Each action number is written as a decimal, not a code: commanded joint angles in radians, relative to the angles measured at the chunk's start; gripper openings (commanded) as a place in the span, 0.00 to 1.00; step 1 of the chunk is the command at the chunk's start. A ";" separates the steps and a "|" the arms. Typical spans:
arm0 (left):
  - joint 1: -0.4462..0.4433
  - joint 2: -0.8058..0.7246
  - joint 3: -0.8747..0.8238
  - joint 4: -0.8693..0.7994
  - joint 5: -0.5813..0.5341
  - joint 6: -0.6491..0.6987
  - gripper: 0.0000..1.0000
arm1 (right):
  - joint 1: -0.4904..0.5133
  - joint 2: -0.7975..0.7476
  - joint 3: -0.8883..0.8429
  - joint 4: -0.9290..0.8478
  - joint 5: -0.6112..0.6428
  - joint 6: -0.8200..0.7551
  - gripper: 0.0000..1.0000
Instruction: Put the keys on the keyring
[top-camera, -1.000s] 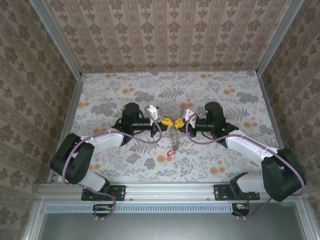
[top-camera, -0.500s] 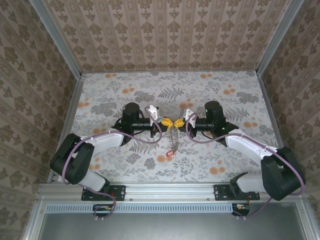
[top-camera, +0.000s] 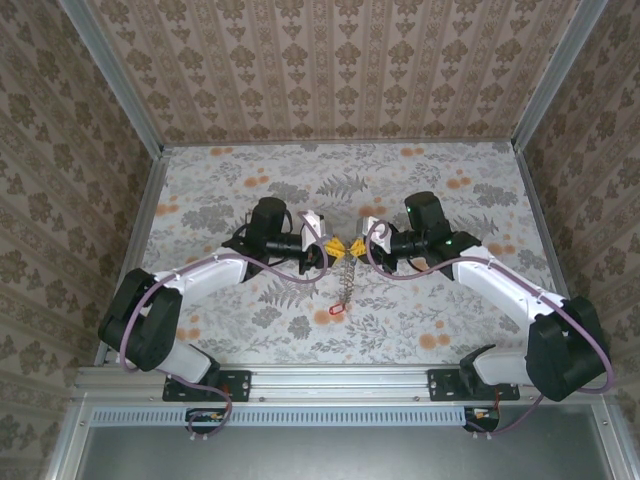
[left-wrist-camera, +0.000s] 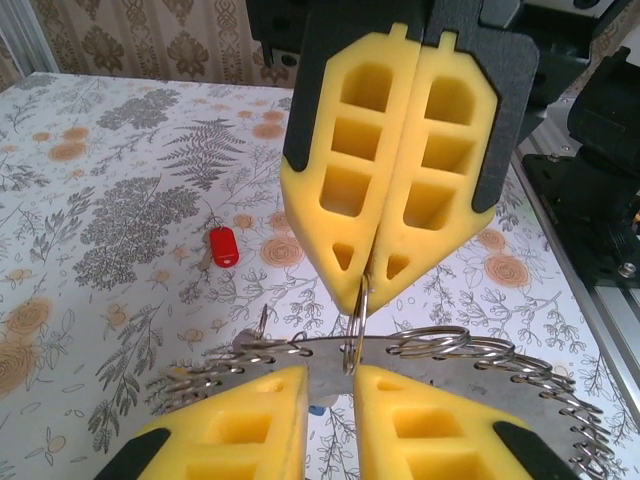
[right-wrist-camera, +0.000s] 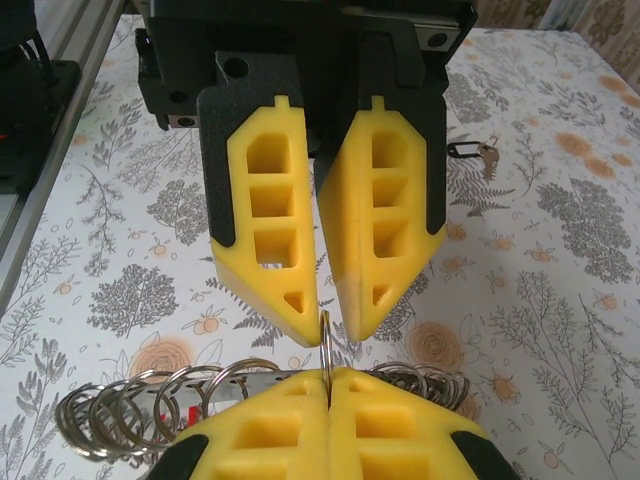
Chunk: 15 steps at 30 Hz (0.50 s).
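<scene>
My two grippers meet tip to tip above the middle of the table. The right gripper (right-wrist-camera: 328, 374) is shut on the keyring (right-wrist-camera: 326, 335), a thin metal ring seen edge-on. In the left wrist view the keyring (left-wrist-camera: 356, 325) stands in the gap between the yellow pads of my open left gripper (left-wrist-camera: 330, 375), and neither pad presses it. A grey metal strip with several small split rings (left-wrist-camera: 440, 345) hangs across the ring. From above, this bundle (top-camera: 343, 275) dangles under the left gripper (top-camera: 331, 246) and right gripper (top-camera: 357, 247). A red-headed key (left-wrist-camera: 221, 246) lies on the table.
A small key on a dark ring (right-wrist-camera: 470, 151) lies on the flowered tablecloth (top-camera: 450, 190) far from the grippers. A red tag hangs at the lower end of the dangling bundle. Patterned walls close in the table on three sides.
The left jaws have parted and let go of the ring, while the right jaws have closed on it. Both wrists shifted slightly; the bundle and its red tag sit a little lower.
</scene>
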 joint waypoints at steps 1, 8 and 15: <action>-0.007 -0.015 0.043 -0.021 0.007 0.028 0.20 | 0.010 -0.004 0.059 -0.077 -0.007 -0.046 0.00; -0.020 -0.008 0.058 -0.015 0.011 0.029 0.21 | 0.027 0.014 0.099 -0.143 0.006 -0.067 0.00; -0.029 -0.007 0.073 -0.057 0.011 0.055 0.19 | 0.042 0.032 0.135 -0.198 0.028 -0.082 0.00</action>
